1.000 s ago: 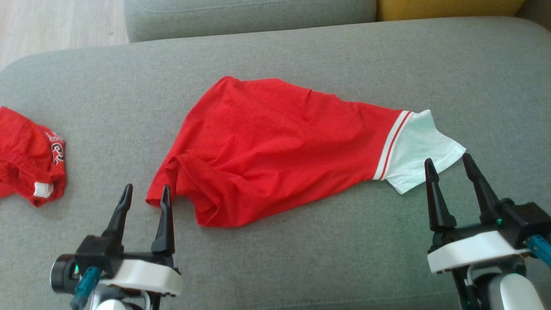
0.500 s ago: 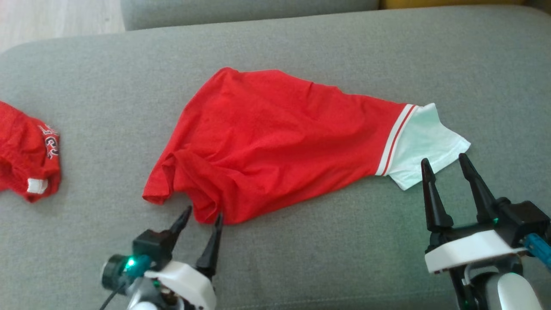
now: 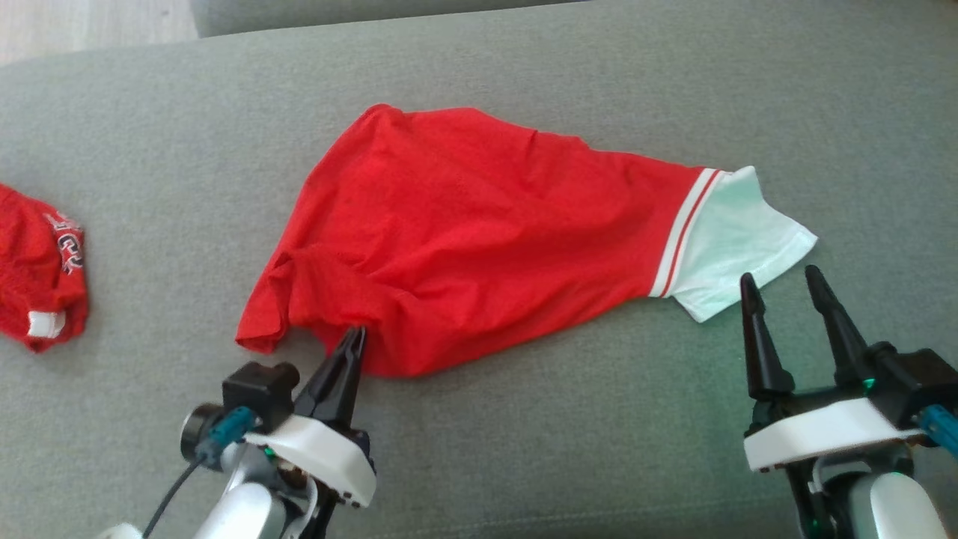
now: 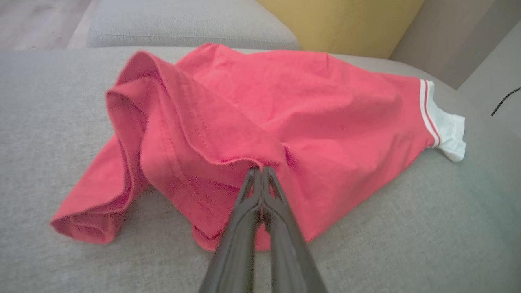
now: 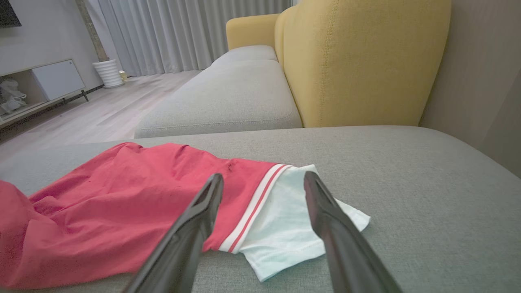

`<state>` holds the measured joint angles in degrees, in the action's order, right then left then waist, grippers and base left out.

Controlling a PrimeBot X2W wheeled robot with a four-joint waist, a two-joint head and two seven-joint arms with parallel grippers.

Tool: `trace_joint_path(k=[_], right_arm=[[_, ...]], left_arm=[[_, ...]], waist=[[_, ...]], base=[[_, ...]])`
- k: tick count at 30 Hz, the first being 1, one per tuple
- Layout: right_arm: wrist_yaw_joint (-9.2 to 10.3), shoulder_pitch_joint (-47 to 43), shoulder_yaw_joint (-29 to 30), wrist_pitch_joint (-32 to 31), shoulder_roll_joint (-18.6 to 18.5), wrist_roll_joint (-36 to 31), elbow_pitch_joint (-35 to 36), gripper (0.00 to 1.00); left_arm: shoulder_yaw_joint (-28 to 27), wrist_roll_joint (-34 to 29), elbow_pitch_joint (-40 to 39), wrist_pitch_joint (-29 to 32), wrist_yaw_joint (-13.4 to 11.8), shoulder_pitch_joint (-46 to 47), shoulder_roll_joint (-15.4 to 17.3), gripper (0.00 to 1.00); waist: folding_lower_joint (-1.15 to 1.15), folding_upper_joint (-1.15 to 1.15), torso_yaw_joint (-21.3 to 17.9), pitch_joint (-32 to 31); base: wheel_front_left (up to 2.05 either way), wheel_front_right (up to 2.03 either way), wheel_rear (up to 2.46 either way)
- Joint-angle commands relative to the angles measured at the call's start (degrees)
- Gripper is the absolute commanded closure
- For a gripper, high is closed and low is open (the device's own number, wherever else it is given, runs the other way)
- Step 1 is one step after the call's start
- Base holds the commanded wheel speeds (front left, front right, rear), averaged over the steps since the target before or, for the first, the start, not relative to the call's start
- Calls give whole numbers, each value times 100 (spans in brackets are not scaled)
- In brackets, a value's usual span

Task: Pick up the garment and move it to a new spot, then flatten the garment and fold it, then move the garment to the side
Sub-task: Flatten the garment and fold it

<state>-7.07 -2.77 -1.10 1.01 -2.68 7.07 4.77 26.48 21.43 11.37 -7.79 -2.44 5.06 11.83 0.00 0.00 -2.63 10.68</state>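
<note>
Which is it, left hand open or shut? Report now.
Shut. The left hand is clamped on the red garment's near hem, dark tips pressed together with no gap.

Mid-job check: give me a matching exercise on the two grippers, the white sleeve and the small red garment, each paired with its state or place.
Things
1. left gripper
2. right gripper
3. white sleeve
4. small red garment

States or places
A. lies apart, at the left side of the couch
B. open, holding nothing
C. shut on the near edge of the red shirt
D. right end of the red shirt, past the striped band

Pairs: 1-C, 2-B, 3-D, 4-A
</note>
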Motion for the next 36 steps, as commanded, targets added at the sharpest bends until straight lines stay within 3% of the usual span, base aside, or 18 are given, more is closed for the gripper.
trace_joint_path(k=[1,9,19,25,34,35,36], right_arm=[[-42,216,-53,61,-22,42,178,0],[-42,225,80,95,-21,145,125,0],[-42,289,46,120,-21,200,74,0],[-42,395,-16,109,-21,215,88,0],[-42,589,-105,134,-21,234,53,0],[-42,610,-109,146,-21,238,41,0],[-42,629,-116,158,-20,242,27,0]], left_arm=[[-276,15,-402,-161,23,241,45,100],[-364,150,-1624,-137,-172,-182,84,100],[-396,262,-2394,177,-349,-419,149,100],[-659,356,-1825,174,-274,122,249,100],[-966,621,-14,57,-28,1119,266,100],[-965,642,186,53,4,1208,254,91],[-959,649,371,47,26,1283,244,53]], waist=[[0,0,63,11],[0,0,315,-20],[0,0,420,39],[0,0,247,228],[0,0,-56,609],[0,0,-69,634],[0,0,-82,653]], base=[[0,0,0],[0,0,0],[0,0,0],[0,0,0],[0,0,0],[0,0,0],[0,0,0]])
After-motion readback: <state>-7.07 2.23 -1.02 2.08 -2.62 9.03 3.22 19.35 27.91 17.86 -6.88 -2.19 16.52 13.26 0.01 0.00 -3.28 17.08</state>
